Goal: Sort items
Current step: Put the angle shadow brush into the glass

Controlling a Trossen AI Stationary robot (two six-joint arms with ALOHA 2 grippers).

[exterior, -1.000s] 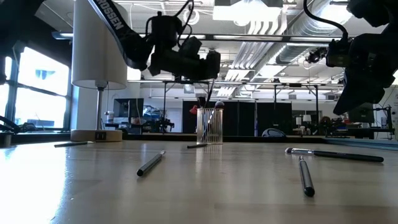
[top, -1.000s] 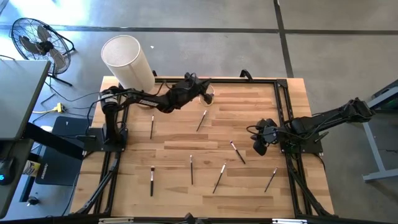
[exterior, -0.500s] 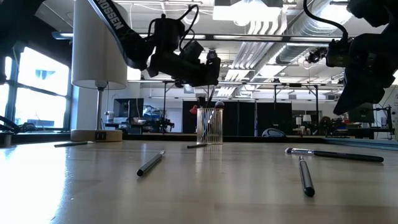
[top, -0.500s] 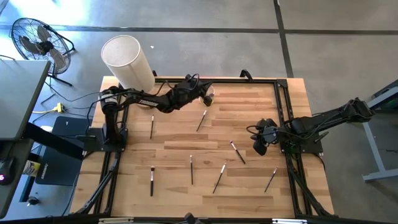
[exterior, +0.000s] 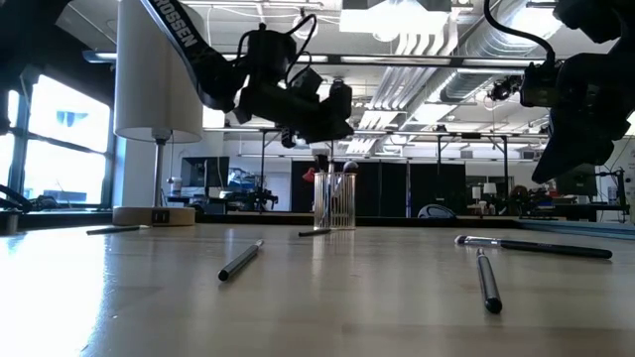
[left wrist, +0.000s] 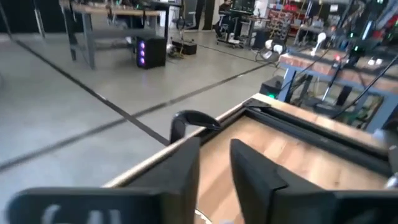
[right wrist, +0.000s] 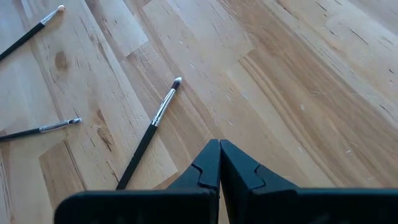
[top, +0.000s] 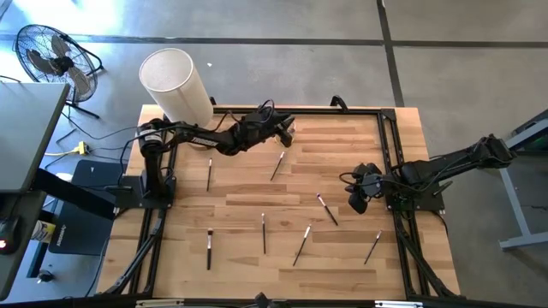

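Observation:
Several slim makeup brushes lie flat and scattered on the wooden table, among them a brush point(top: 278, 165) in the middle, a brush point(top: 327, 209) near my right gripper and a brush point(top: 209, 248) toward the near left. The glass cup point(exterior: 334, 202) stands by the far edge with brushes upright in it. My left gripper point(top: 288, 127) point(left wrist: 214, 168) hovers just above the cup, open by a narrow gap, nothing between the fingers. My right gripper point(top: 358, 202) point(right wrist: 219, 163) hangs shut and empty above the table's right part, beside a dark-handled brush point(right wrist: 149, 134).
A large white cylinder point(top: 175, 84) stands at the far left corner, showing as a tall column point(exterior: 157, 69) in the low view. A black frame rail point(top: 342, 109) runs along the far edge. A fan point(top: 51, 56) stands on the floor off the table.
My left gripper has turned a little and come down slightly, so that it now covers the cup in the high view. The right arm and the brushes on the table have not moved.

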